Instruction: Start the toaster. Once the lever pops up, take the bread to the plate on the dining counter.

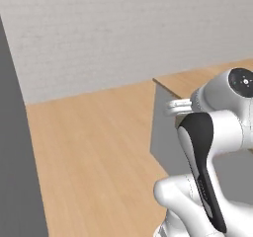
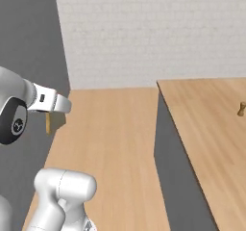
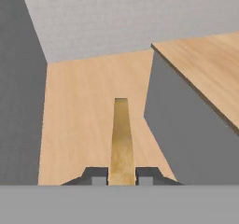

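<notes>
One bread (image 3: 121,139) between fingers (image 3: 95,175); dining counter (image 3: 205,73) right, grey wall (image 3: 18,101) left.

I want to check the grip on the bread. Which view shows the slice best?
The hand view: the bread stands edge-on between the fingertips, clamped at its base. The right base view shows only a small tan piece of it below the hand.

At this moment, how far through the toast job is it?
Toasting and pickup look done: the tool is shut on the bread, seen edge-on above the wood floor. In hand is the carry, with the dining counter ahead on the right. Left: setting the bread on the plate.
</notes>
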Motion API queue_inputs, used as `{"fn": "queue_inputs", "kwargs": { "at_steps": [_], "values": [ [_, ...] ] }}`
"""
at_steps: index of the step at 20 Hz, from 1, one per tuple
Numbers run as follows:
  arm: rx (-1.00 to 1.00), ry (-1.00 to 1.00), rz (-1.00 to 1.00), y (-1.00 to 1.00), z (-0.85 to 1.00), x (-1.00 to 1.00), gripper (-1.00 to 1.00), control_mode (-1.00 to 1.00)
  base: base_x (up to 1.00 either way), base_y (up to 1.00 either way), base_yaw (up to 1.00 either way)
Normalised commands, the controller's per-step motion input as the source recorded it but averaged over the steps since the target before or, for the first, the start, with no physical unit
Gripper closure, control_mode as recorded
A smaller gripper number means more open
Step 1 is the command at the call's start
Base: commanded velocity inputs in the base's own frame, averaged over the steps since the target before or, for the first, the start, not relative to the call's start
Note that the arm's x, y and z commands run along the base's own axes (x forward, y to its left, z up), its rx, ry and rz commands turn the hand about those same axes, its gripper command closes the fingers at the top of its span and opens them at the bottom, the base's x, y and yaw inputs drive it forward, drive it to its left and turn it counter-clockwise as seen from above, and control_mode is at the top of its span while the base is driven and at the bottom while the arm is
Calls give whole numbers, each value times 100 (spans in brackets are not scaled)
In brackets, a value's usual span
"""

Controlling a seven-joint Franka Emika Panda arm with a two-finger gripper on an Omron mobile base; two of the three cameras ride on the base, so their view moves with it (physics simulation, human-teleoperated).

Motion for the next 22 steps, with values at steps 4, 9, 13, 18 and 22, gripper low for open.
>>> {"fn": "queue_inputs", "kwargs": {
  "at_steps": [4, 9, 13, 18, 22],
  "values": [
    [0, 0, 0, 0, 0, 0, 100, 100, 100, 91, -23],
    [0, 0, 0, 0, 0, 0, 100, 100, 100, 89, -23],
    [0, 0, 0, 0, 0, 0, 100, 100, 100, 73, -23],
    [0, 0, 0, 0, 0, 0, 100, 100, 100, 60, -24],
    [0, 0, 0, 0, 0, 0, 100, 100, 100, 54, -28]
  ]
}}
